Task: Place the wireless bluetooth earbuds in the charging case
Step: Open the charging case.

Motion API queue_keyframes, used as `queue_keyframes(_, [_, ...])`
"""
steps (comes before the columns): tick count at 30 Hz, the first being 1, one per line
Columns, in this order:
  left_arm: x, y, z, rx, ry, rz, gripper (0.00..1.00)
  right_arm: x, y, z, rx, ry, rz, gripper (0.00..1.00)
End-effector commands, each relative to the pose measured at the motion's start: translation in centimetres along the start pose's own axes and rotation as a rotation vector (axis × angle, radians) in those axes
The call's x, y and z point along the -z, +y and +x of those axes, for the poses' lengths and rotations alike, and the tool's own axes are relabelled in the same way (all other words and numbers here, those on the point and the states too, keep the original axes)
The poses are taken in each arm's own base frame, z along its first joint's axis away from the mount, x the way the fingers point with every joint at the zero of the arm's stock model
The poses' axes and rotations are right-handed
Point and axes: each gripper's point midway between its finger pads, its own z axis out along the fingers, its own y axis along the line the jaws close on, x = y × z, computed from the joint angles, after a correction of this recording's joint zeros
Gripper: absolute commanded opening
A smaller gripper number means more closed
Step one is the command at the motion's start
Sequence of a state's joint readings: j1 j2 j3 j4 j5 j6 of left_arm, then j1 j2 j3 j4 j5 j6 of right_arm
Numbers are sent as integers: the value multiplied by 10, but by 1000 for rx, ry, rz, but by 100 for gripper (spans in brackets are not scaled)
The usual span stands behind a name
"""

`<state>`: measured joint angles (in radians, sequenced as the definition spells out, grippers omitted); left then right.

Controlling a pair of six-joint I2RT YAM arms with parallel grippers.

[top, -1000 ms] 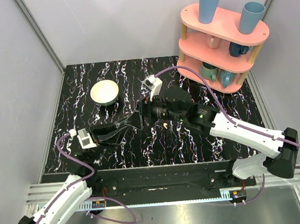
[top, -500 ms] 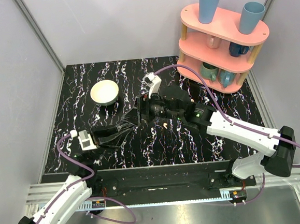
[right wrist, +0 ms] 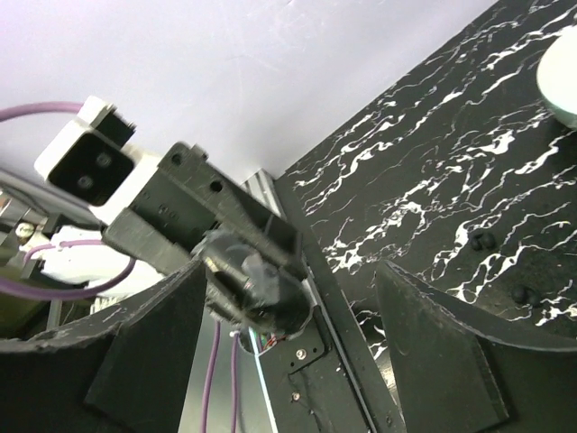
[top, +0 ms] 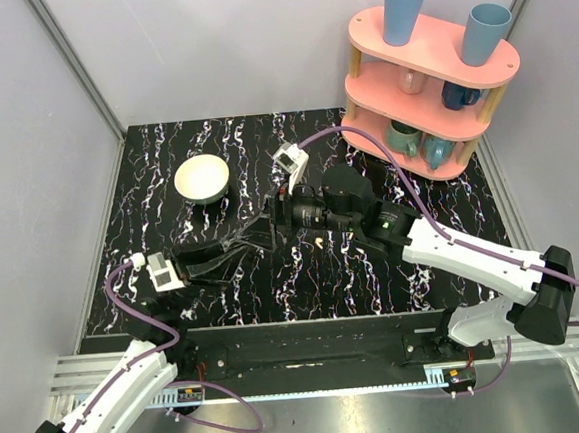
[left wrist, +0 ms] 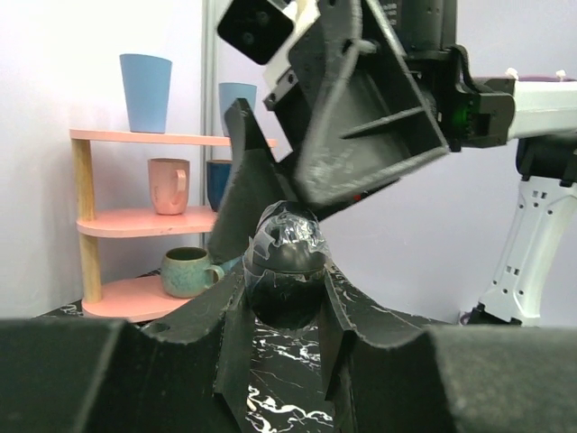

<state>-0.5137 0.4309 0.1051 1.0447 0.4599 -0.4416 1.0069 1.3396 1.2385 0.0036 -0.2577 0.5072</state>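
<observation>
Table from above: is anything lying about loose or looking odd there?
One small cream piece lies loose on the table under the right arm. Odder: the left arm's fingers grip a dark glossy round thing with whitish film on top, off the table; what it is, I cannot tell.

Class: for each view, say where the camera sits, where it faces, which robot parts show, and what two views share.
Top external: above and behind, looking down on the table; left arm and right arm.
Left wrist: on left arm, facing the shelf; shut left tool.
Right wrist: on right arm, facing the left tool; open right tool.
Shared: both wrist views show both tools.
</observation>
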Motion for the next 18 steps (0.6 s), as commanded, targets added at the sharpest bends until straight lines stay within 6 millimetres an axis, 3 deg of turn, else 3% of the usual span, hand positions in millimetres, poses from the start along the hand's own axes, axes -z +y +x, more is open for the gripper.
queue_keyframes(1, [-10, 4, -35, -63, -103, -33, 0, 11, 25, 0, 53, 4, -126, 82])
queue_keyframes(6, [-10, 3, -37, -68, -108, -31, 0, 9, 18, 8, 54, 36, -92, 81])
queue_keyframes(18, [-10, -15, -39, -78, -106, 67, 0, 7, -3, -11, 67, -50, 35, 81])
